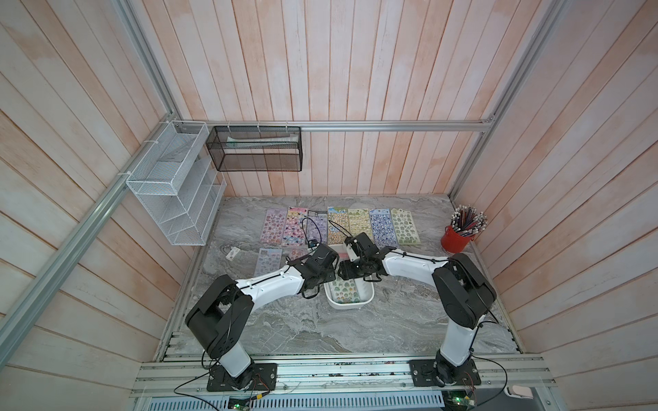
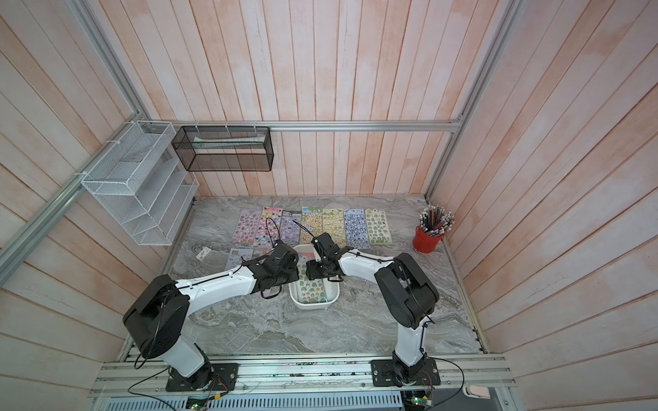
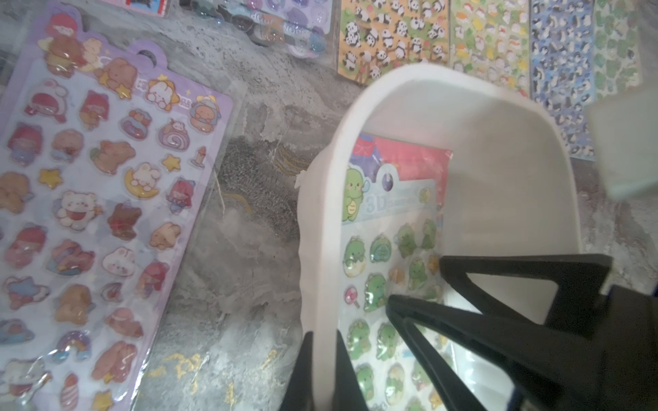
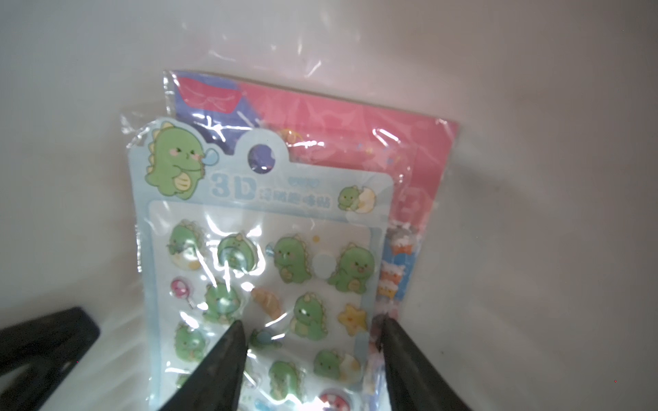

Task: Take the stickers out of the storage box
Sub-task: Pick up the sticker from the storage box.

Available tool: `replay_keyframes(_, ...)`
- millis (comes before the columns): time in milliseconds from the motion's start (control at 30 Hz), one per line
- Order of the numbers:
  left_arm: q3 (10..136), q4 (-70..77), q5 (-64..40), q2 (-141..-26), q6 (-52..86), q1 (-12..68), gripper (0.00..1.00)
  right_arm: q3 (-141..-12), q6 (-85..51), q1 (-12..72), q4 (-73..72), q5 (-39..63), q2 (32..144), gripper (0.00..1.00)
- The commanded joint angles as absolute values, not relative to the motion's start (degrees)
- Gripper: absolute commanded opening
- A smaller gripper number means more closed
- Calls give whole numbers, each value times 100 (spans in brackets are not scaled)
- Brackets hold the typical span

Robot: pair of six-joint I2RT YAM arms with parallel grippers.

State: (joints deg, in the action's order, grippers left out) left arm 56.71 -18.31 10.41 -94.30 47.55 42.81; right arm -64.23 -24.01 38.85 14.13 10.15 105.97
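Left to right: a white wire-mesh rack (image 1: 171,199) and a black mesh basket (image 1: 256,149) hang on the plank wall, around 10 and 11 o'clock from the storage box (image 1: 368,296). The box is a smooth white plastic tub with rounded corners, sitting mid-worktop (image 1: 356,331) on grey marble-look stone.

Most of the stickers (image 1: 358,222), glossy sleeved strips, lie flat in a row at 12 o'clock from it, with a purple one at 9. A red pot (image 1: 454,240) of pencils stands at 2 o'clock.

The left tool (image 3: 322,341) is clamped on the box's long wall, one finger on each side. Only the left wrist view shows that; in both top views the arms hide it.

The right tool (image 4: 311,325) is spread apart low inside the box over the green dinosaur sheet (image 4: 270,227), gripping nothing. Can't tell if the tips touch the crinkly sleeve. Both wrist views show a red sheet (image 4: 356,117) tucked under the dinosaur sheet.
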Motion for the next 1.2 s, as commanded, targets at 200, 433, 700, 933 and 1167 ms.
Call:
replay_keyframes(200, 5931, -1661, 1099, -9281, 4676, 4246, 0, -5889, -2474, 3355, 1163, 2112, 10421, 53)
replay_keyframes(433, 5896, -1602, 1063, -9361, 4717, 4245, 0, -5417, -2701, 3100, 504, 3104, 10141, 46)
replay_keyframes(700, 5902, -1608, 1063, -9400, 4720, 4232, 0, -5149, -2794, 2952, 191, 3432, 9961, 39)
replay_keyframes(933, 5898, -1616, 1073, -9418, 4720, 4219, 0, -4828, -2891, 2823, -231, 3892, 9803, 31)
replay_keyframes(1167, 5897, -1625, 1081, -9407, 4716, 4201, 0, -4711, -2963, 2806, -434, 4008, 9753, 13)
